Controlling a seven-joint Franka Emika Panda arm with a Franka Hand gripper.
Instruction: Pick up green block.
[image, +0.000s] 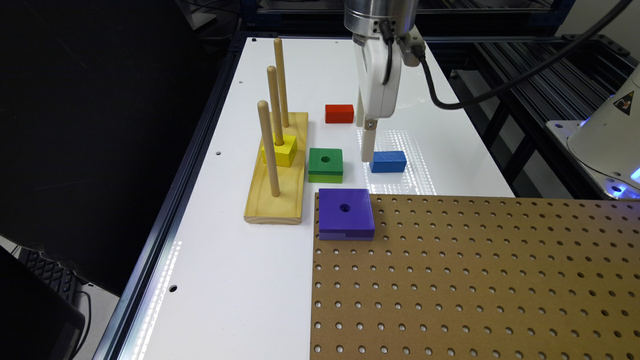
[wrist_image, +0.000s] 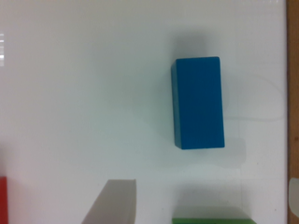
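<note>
Hanging from the arm's wrist, the tool (image: 368, 150) is seen above the white table (image: 225, 280), its tip close beside the blue block (image: 388, 161) and well clear of every other piece. In the wrist view one grey finger (wrist_image: 114, 203) is seen at one edge of the frame and a blurred grey shape at the opposite edge, with the green block's edge showing between them, so the tool is taken to be spread apart with nothing held. The green block (image: 325, 164) is found lying flat on the table at about 9 o'clock from the blue block in the exterior view, its round hole facing up, its dark top over a lighter lower band. It is placed just beside the wooden peg base (image: 278, 175), which lies at its 9 o'clock and carries three upright pegs; a yellow block (image: 280, 150) is threaded on the middle peg. At roughly 5 o'clock from the green block, a purple block (image: 346, 214) is set on the corner of a brown pegboard (image: 475, 280). A red block (image: 339, 113) is seen at about 12 o'clock from the green block, apart from it.
</note>
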